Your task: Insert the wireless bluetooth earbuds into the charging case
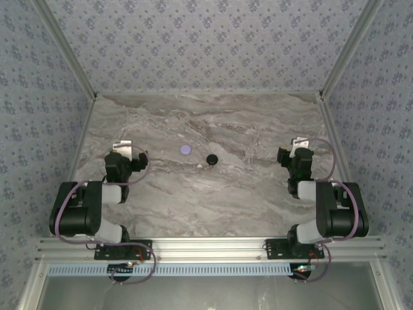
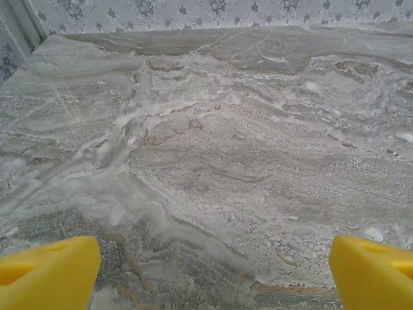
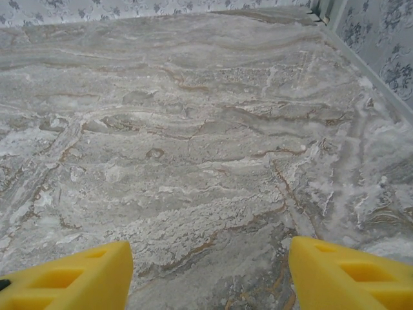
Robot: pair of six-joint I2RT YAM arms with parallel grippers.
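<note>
Nearest, left fingers (image 2: 45, 274) and right fingers (image 3: 352, 278) are gaping wide, gripping nothing. On the desk (image 1: 245, 200), a black puck (image 1: 211, 159) is sitting centrally, a white speck (image 1: 202, 166), perhaps an earbud, at its eight o'clock, a lilac disc (image 1: 186, 149) at ten. Patterned wallpaper (image 1: 206, 45) is enclosing everything.

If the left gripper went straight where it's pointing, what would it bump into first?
Probably just the bare marble table, since the left gripper seems tilted down a little. Nothing lies ahead; if level, the back wall.
</note>
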